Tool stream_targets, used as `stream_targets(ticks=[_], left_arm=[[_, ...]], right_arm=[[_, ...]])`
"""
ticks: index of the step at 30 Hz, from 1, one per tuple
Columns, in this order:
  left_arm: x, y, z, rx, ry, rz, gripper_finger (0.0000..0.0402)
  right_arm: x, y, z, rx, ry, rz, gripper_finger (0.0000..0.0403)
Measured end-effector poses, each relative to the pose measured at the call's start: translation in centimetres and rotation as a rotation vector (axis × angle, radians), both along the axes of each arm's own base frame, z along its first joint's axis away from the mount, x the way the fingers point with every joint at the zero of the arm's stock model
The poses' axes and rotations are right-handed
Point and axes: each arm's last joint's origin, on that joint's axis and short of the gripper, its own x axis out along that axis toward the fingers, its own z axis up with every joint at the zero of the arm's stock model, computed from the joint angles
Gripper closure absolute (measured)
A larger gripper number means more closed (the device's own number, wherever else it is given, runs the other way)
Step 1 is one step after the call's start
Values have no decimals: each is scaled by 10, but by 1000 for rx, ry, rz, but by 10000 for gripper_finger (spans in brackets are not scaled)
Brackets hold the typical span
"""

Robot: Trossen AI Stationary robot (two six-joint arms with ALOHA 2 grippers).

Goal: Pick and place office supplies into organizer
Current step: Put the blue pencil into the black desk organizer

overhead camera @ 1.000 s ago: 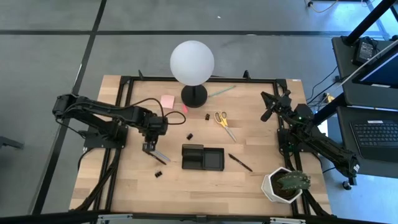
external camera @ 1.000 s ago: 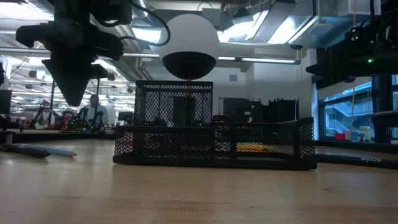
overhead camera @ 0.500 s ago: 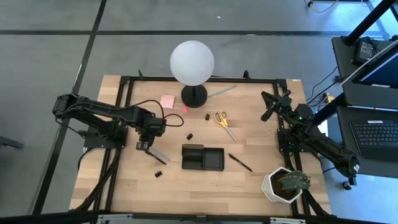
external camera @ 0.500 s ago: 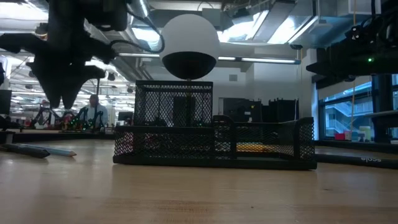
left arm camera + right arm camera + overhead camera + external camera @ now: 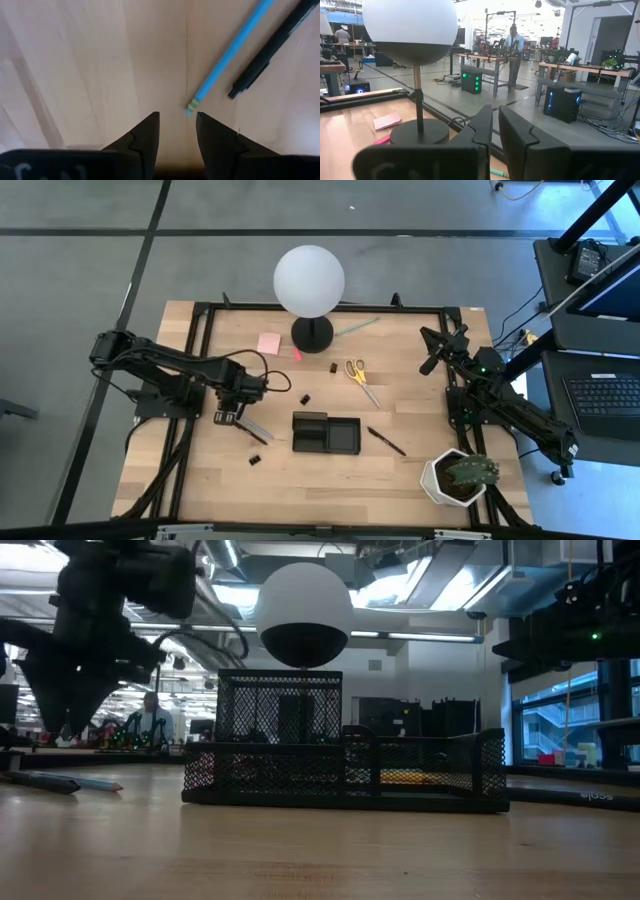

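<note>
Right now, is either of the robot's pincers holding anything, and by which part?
No. The left pincer is open above the blue pencil and black pen; the right pincer holds nothing.

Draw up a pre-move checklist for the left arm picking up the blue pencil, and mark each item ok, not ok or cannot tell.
1. Left gripper fingers apart and empty: ok.
2. Blue pencil free on the table, not held: ok.
3. Gripper lined up on the pencil: not ok; only its end tip lies just ahead of the fingertips, the shaft runs away at an angle.
4. Black pen lies close beside the pencil, could get caught too: not ok.
5. Organizer compartments have room: cannot tell from above.
6. Right gripper parked at the table's far right edge, out of the way: ok.
</note>
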Motion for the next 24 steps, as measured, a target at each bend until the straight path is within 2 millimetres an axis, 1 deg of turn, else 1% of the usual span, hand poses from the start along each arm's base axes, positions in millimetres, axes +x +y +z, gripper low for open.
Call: stream_targets(ticks=[6, 10, 20, 24], left_arm=[[5, 0, -8, -10, 103, -91, 280], [5, 0, -15, -14, 185, -108, 281], [11, -2, -30, -71, 261, -106, 288], [16, -3, -34, -71, 232, -109, 287]], right_arm=[[0, 0, 0, -1, -1, 0, 366], [0, 0, 0, -1, -1, 0, 366], [0, 0, 0, -1, -1, 1, 366], [0, 0, 0, -1, -1, 0, 366]])
